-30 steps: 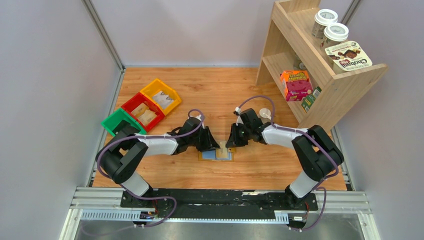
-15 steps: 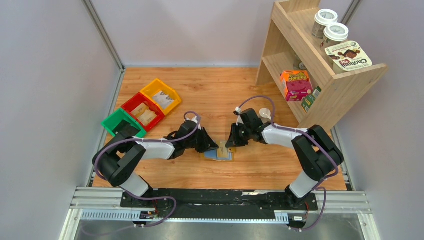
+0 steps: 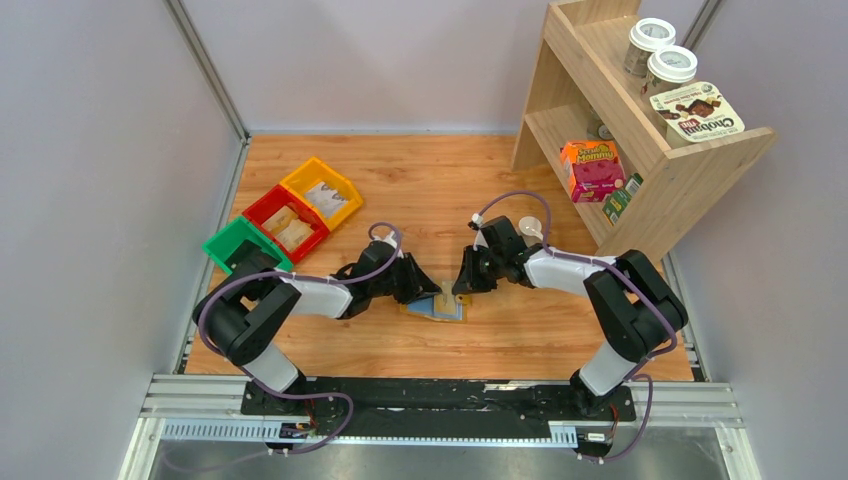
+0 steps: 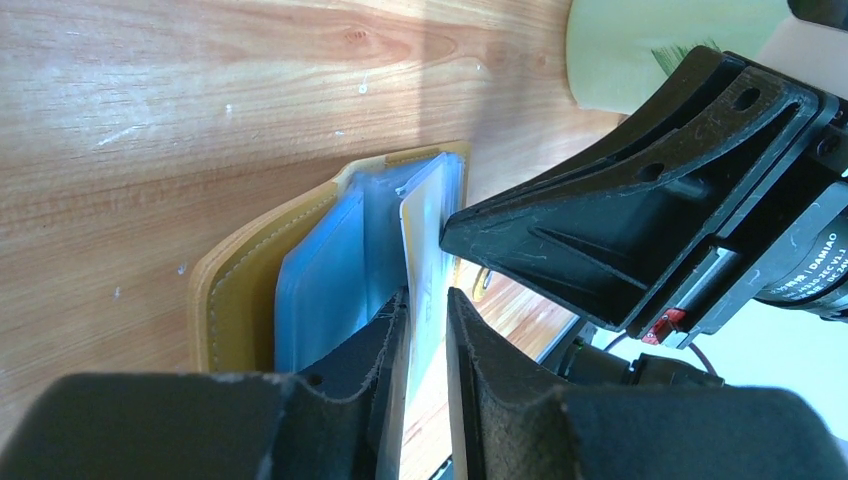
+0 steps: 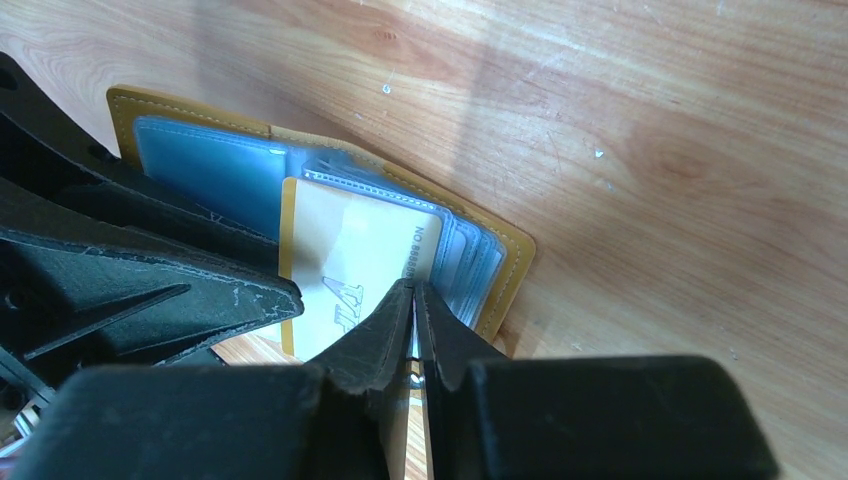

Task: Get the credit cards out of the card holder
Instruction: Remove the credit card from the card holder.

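The mustard-yellow card holder [image 3: 432,313] lies open on the wooden table between both arms, with blue clear sleeves fanned out. It also shows in the left wrist view [image 4: 235,290] and the right wrist view [image 5: 512,252]. A cream-white credit card [image 5: 350,250] with a gold edge sticks partly out of a sleeve and stands on edge in the left wrist view [image 4: 424,215]. My left gripper [image 3: 428,292] [image 4: 427,298] is part open around this card. My right gripper [image 3: 458,290] [image 5: 414,288] is shut on the thin edge of a sleeve beside the card.
Green [image 3: 240,246], red [image 3: 285,222] and yellow [image 3: 322,192] bins with tan packets sit at the back left. A wooden shelf [image 3: 650,160] with an orange box [image 3: 592,170] and cups stands at the back right. A small pale round lid [image 3: 531,227] lies behind the right gripper.
My left gripper has turned slightly at the card. The card holder has shifted and turned a little. The right gripper has stayed in place.
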Robot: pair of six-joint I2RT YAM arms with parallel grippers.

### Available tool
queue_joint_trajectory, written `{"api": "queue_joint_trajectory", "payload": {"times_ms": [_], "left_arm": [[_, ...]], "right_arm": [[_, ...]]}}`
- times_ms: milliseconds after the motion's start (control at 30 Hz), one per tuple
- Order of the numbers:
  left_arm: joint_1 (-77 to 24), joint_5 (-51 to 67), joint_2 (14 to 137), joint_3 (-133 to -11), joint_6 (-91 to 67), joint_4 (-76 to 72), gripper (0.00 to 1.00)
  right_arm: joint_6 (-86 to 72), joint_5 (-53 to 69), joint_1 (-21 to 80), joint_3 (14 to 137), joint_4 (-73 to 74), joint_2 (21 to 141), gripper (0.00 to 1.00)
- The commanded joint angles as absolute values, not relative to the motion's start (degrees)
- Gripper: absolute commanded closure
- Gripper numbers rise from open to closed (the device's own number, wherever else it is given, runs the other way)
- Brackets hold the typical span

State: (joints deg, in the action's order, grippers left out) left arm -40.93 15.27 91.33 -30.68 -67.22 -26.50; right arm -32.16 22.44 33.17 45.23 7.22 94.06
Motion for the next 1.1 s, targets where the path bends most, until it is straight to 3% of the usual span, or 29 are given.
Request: {"api": "queue_joint_trajectory", "payload": {"times_ms": [0, 467, 1067], "left_arm": [[-41.4, 18.1, 91.85, -31.47, -68.99, -34.63, 0.73], [-40.87, 15.29, 86.31, -29.53, -67.85, -31.64, 1.0], [-40.34, 14.15, 82.97, -27.69, -67.77, -26.55, 1.0]], "right_arm": [[-32.34, 21.88, 33.66, 44.12, 6.77, 95.63, 0.88], [-32.61, 21.18, 33.75, 44.38, 7.56, 96.5, 0.87], [-32.7, 20.39, 33.75, 44.91, 8.61, 97.73, 0.88]]}}
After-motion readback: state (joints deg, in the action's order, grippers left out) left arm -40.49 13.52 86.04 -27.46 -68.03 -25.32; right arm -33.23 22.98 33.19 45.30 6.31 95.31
